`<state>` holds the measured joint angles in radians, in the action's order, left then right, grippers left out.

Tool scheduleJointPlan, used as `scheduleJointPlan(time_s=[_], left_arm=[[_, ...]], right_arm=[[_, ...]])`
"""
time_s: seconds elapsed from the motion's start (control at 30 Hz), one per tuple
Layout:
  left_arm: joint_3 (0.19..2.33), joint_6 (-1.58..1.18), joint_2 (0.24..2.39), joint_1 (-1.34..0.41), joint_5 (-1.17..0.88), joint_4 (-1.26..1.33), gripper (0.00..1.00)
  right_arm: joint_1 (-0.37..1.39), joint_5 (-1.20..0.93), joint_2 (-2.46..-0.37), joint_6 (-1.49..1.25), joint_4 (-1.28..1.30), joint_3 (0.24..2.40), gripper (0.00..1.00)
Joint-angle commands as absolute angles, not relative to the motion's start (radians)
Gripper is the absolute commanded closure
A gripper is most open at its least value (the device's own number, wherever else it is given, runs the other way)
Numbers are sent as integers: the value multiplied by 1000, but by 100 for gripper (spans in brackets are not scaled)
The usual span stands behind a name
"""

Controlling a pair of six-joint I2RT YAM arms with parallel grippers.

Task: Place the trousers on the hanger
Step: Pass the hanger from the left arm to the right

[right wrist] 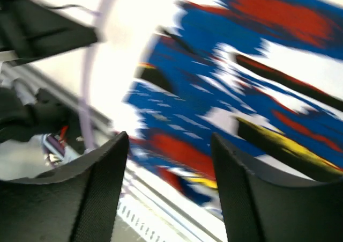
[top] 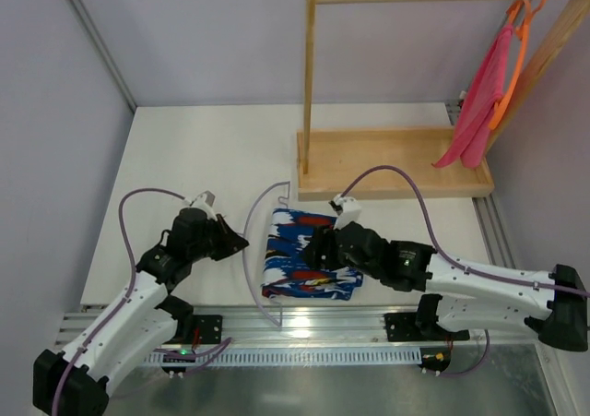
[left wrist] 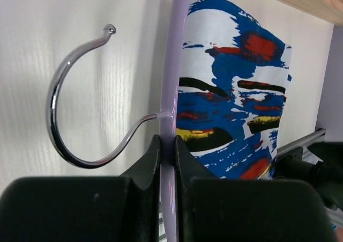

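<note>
The folded trousers [top: 300, 255], royal blue with white, red, black and yellow patches, lie on the table near its front edge. The pale lavender hanger [top: 251, 241] is held up off the table along their left side, its silver hook [left wrist: 69, 113] pointing left. My left gripper [top: 238, 243] is shut on the hanger's lavender bar [left wrist: 170, 108] beside the hook. My right gripper [top: 318, 250] is open and empty, hovering just above the trousers [right wrist: 225, 102]. The right wrist view is blurred; the trousers also show in the left wrist view [left wrist: 230, 92].
A wooden rack [top: 387, 172] stands at the back right, with an orange hanger [top: 521, 47] and pink-red cloth [top: 479, 102] hanging from its rail. The metal front rail [top: 304, 328] runs along the table's near edge.
</note>
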<state>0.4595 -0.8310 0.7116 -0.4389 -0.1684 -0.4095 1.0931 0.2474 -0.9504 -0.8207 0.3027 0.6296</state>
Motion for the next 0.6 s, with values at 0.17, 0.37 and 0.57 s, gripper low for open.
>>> scheduleJointPlan(time_s=[0.17, 0.37, 0.57], left_arm=[[514, -953, 686, -492, -190, -336, 100], [541, -974, 681, -499, -193, -342, 100], [535, -994, 649, -500, -183, -345, 100]], right_arm=[[1488, 655, -1287, -629, 316, 989, 28], [1565, 752, -1512, -618, 290, 1144, 27], [1571, 879, -1721, -657, 440, 1348, 27]])
